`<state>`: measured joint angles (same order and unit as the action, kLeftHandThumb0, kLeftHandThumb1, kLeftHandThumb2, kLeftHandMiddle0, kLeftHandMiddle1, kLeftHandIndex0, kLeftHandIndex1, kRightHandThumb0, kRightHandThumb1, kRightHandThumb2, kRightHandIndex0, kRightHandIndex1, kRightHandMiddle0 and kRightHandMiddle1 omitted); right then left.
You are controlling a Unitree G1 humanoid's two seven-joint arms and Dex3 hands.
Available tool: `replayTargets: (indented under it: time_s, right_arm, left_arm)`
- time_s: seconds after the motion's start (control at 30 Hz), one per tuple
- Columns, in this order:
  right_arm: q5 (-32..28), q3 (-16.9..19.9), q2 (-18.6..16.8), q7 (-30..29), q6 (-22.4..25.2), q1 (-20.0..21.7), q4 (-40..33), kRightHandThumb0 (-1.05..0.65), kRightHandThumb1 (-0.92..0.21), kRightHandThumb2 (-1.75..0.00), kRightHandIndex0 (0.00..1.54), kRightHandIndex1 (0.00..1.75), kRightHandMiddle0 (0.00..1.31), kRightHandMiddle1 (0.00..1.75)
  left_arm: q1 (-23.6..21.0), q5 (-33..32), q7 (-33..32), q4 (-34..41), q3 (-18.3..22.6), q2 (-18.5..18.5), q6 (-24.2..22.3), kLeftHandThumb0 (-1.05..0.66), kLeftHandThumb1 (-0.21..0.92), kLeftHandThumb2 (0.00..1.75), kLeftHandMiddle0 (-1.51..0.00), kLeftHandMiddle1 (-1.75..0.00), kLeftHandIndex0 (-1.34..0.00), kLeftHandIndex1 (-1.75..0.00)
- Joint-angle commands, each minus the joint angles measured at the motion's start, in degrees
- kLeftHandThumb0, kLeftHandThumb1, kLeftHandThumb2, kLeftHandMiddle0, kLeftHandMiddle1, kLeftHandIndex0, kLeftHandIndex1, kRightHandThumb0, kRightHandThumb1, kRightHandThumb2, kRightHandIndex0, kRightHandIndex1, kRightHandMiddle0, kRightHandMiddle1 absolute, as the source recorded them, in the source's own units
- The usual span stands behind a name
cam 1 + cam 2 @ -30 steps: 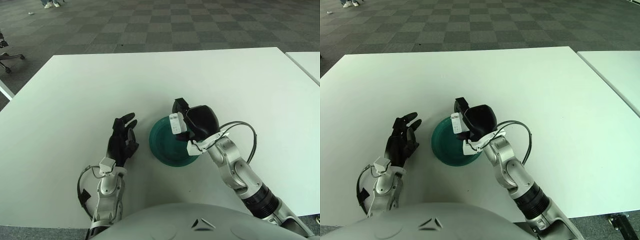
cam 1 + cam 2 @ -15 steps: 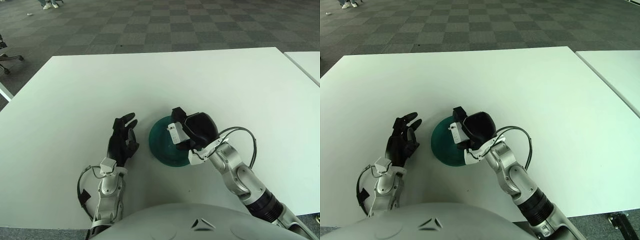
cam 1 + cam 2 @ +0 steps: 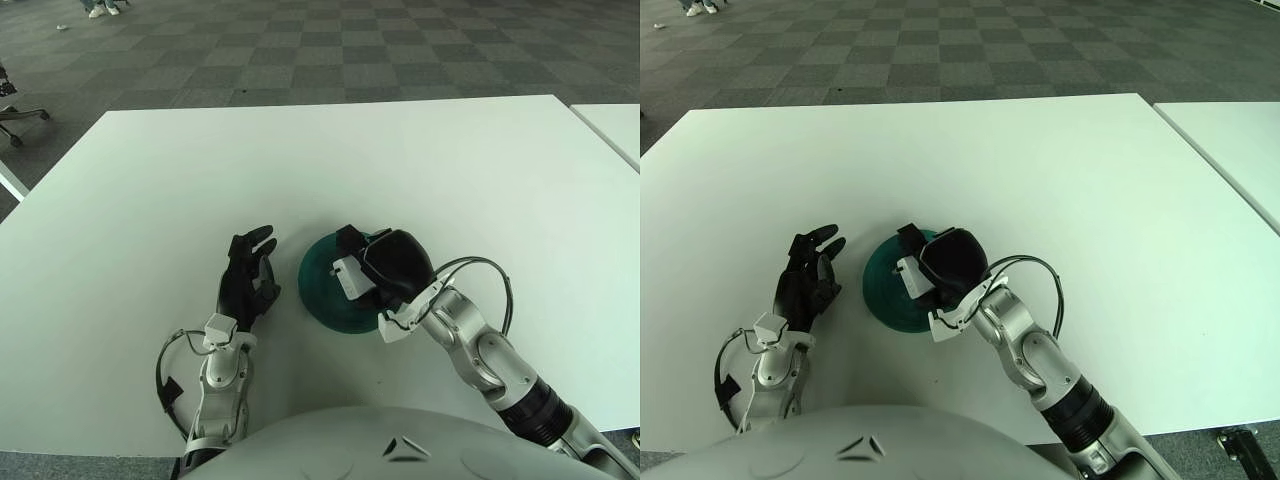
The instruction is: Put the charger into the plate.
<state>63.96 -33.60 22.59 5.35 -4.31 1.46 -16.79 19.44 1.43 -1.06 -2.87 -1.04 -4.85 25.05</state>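
Right hand (image 3: 385, 270) over the teal plate (image 3: 322, 288), fingers clasping the white charger (image 3: 347, 277) above the plate's middle; left hand (image 3: 248, 283) held just above the white table (image 3: 150, 200) just beside the plate, fingers loosely spread, holding nothing.

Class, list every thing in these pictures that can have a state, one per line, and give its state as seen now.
charger: white, held in the right hand above the plate, not yet released.
plate: dark green, upright on the table, partly covered by the right hand.
right hand: fingers closed on the charger, over the plate.
left hand: open, holding nothing, beside the plate to its left.
table: white, carrying the plate.
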Motion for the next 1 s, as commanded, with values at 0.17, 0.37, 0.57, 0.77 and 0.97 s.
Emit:
replayTargets:
  time_s: [0.17, 0.37, 0.57, 0.77, 0.97]
  right_arm:
    - [3.8, 0.7, 1.4, 2.2, -0.6, 0.6, -2.0, -0.84, -0.92, -0.74, 0.36, 1.54, 0.12, 1.42]
    - [2.8, 2.1, 1.7, -0.1, -1.9, -0.2, -2.6, -1.02, -0.92, -0.89, 0.28, 0.74, 0.01, 0.85]
    - [1.1, 3.8, 2.1, -4.1, -4.6, -0.5, -2.2, -1.04, -0.92, -0.95, 0.19, 0.13, 0.0, 0.36]
    - [1.9, 4.8, 2.4, -10.4, -7.3, -0.2, 0.6, -1.01, -0.92, -0.89, 0.06, 0.02, 0.0, 0.09]
    - [1.6, 5.3, 1.7, -16.1, -9.1, 0.3, 4.1, -0.96, -0.92, -0.82, 0.01, 0.0, 0.0, 0.01]
  left_arm:
    - [1.0, 2.2, -2.2, -2.6, -0.7, -0.6, -1.1, -0.73, 0.92, 0.91, -0.28, -0.47, -0.17, -1.09]
    - [0.1, 2.7, -3.7, -3.6, -0.7, -1.3, -1.2, -0.72, 0.92, 0.91, -0.3, -0.34, -0.14, -1.06]
    - [1.6, 3.6, -6.5, 0.1, -1.0, -3.0, -3.1, -0.73, 0.92, 0.97, -0.28, -0.15, -0.05, -1.0]
    - [1.6, 3.9, -7.5, 0.8, -1.5, -2.8, -4.5, -0.76, 0.92, 1.0, -0.23, -0.08, -0.01, -0.93]
    - [1.2, 3.9, -7.4, 0.7, -1.9, -2.2, -5.0, -0.8, 0.92, 1.0, -0.19, -0.03, 0.0, -0.84]
